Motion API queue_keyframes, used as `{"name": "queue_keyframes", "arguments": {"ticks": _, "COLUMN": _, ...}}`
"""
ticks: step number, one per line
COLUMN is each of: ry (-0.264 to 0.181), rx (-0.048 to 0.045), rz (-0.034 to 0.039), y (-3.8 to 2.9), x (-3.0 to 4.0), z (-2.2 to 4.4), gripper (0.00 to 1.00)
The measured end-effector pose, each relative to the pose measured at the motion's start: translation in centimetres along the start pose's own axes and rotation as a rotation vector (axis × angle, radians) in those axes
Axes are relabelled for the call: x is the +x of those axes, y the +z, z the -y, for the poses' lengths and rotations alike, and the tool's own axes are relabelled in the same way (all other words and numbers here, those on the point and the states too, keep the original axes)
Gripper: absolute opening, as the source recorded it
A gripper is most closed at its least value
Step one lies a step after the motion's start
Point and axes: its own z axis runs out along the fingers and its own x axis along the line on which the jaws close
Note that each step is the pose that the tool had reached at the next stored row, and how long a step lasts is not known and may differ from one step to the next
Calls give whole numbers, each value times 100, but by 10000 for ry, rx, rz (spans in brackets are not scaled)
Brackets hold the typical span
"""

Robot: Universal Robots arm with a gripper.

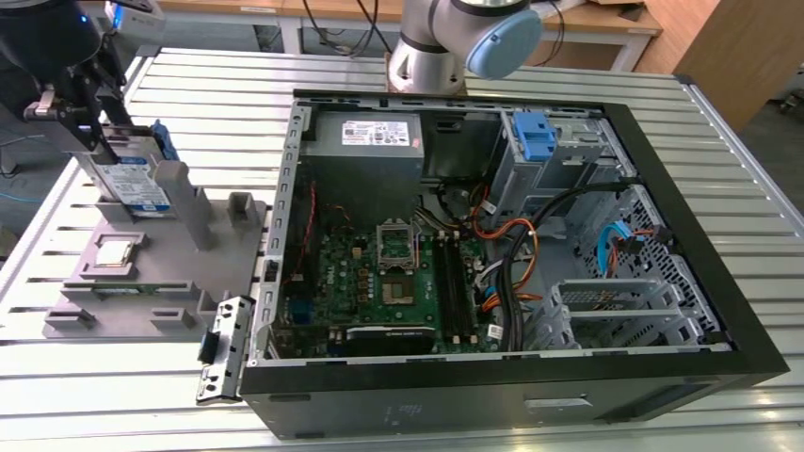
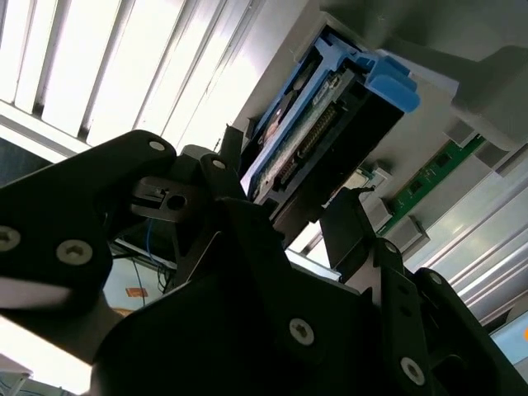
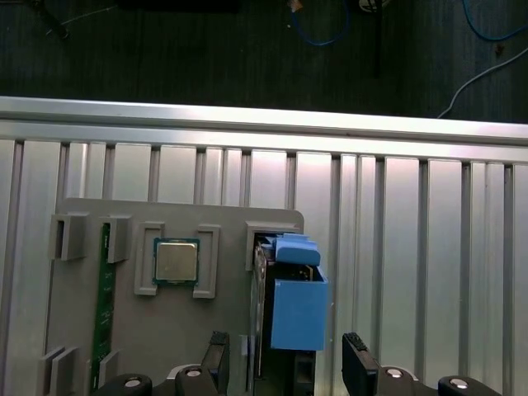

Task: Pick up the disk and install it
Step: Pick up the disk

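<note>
1. The disk, a silver-grey hard drive in a blue plastic carrier, stands on edge in a slot of a grey fixture block, directly below the gripper.
2. The gripper's fingers are spread apart, one beside each broad face, with a gap on both sides and nothing clamped.
3. The disk is probably rigid, fairly heavy, smooth-sided and sensitive to shock. The flat metal faces look safer to grip than the bendable blue end tab or the connector edge.
4. The slot hides the disk's lower part.
5. An open computer case lies well away from the gripper, and cables run beside its bays.
</note>
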Motion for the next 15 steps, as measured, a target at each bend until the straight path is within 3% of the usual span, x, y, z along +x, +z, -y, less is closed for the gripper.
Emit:
{"name": "queue_keyframes", "arguments": {"ticks": 10, "ry": 0, "rx": -1, "rz": 0, "y": 0, "x": -1, "z": 0, "gripper": 65}}
{"name": "queue_keyframes", "arguments": {"ticks": 12, "ry": 0, "rx": -1, "rz": 0, "y": 1, "x": -1, "z": 0, "gripper": 57}}
{"name": "queue_keyframes", "arguments": {"ticks": 14, "ry": 0, "rx": -1, "rz": 0, "y": 1, "x": -1, "z": 0, "gripper": 57}}
{"name": "queue_keyframes", "arguments": {"ticks": 15, "ry": 0, "rx": -1, "rz": 0, "y": 1, "x": -1, "z": 0, "gripper": 51}}
